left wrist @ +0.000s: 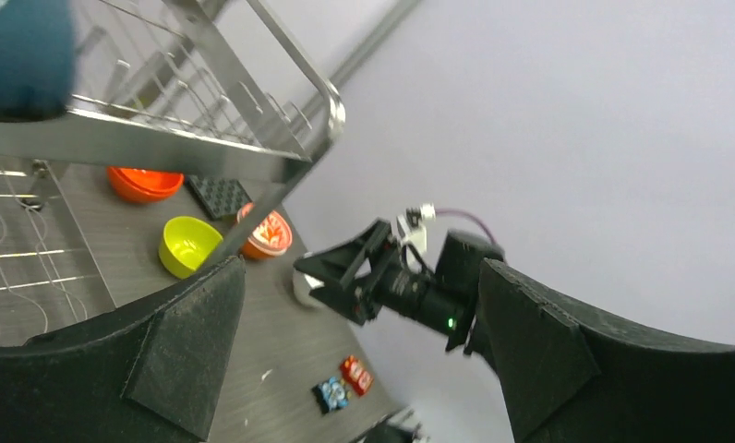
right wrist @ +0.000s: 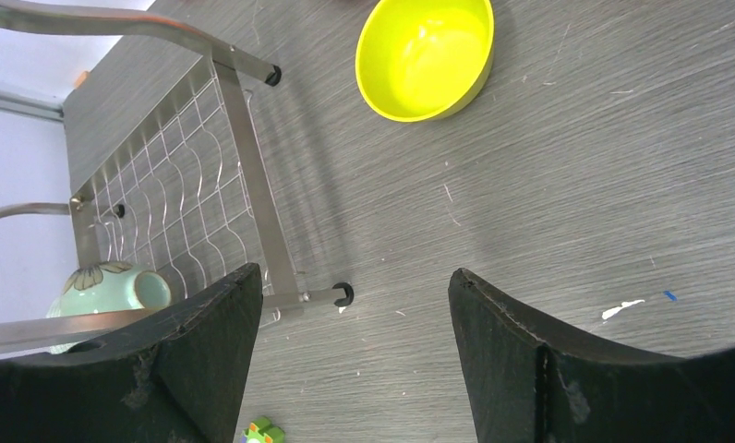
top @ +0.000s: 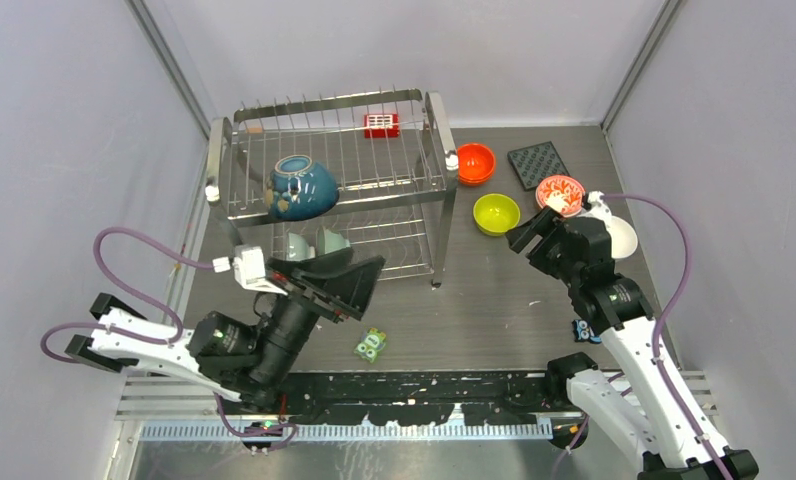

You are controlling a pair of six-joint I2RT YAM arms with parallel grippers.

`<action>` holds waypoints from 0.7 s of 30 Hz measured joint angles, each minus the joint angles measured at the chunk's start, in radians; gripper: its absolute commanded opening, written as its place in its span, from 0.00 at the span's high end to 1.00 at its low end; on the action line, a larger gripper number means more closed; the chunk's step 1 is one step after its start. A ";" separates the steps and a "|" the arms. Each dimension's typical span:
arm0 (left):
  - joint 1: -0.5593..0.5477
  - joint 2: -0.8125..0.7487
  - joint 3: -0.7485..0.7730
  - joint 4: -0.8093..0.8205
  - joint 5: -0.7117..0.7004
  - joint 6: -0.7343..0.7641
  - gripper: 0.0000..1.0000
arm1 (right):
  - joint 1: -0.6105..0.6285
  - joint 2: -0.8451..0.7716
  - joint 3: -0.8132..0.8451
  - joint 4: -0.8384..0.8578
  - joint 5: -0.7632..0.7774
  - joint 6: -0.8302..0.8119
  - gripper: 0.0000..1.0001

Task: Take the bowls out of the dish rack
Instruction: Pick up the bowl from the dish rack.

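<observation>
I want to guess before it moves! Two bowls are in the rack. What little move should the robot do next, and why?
Probably ease the left pincer forward toward the blue bowl on the dish rack's upper tier. That pincer is open, empty and up in front of that tier, while the right pincer hangs farther off, over the table.
</observation>
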 measured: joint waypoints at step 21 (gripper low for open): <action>0.124 -0.082 -0.087 0.589 -0.198 0.221 0.04 | 0.040 0.014 0.014 0.010 -0.006 0.000 0.22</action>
